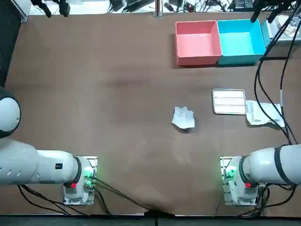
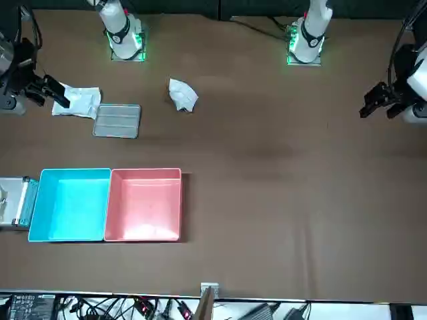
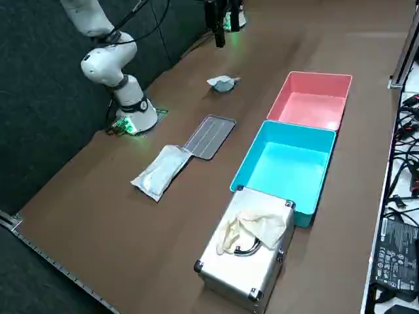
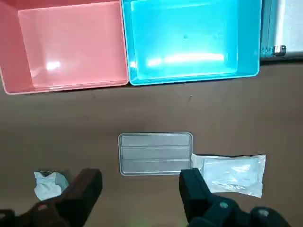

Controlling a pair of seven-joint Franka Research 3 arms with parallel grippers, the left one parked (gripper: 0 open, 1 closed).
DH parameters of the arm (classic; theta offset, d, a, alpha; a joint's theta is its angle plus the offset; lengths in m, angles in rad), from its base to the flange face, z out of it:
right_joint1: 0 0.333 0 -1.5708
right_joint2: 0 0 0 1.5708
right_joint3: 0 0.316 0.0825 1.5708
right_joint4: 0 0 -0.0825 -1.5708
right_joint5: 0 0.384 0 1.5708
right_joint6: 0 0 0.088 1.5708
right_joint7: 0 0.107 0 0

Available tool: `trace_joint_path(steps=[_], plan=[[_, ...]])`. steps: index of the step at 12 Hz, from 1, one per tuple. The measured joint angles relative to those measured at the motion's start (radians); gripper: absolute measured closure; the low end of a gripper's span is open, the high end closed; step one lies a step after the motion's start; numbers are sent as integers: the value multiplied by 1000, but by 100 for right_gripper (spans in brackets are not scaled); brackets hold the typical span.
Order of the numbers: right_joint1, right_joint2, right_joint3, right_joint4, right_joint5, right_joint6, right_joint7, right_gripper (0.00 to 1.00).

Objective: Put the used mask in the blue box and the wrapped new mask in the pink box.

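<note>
The used mask [image 1: 183, 117] is a crumpled white wad lying mid-table, also seen as the used mask [image 4: 49, 184] in the right wrist view. The wrapped new mask [image 1: 263, 113] lies flat in a clear packet near the table's right edge, beside a metal tray. The pink box [image 1: 197, 43] and blue box [image 1: 240, 41] stand side by side at the far right, both empty. My right gripper [image 4: 140, 179] hangs open high above the tray and the wrapped mask [image 4: 232, 174], holding nothing. In the front view the right gripper [image 2: 53, 92] is by the wrapped mask [image 2: 79, 102].
A flat ribbed metal tray [image 1: 229, 101] lies between the two masks. A silver case [image 3: 245, 248] with a pale cloth on top stands against the blue box's outer side. Black cables [image 1: 282, 94] hang along the right edge.
</note>
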Motion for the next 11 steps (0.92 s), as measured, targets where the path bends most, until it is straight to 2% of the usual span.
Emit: trace_joint_path(steps=[7,11], plan=[[1,2,5,0,3,0,0,0],[2,15,9,0,60,-2,2,0]])
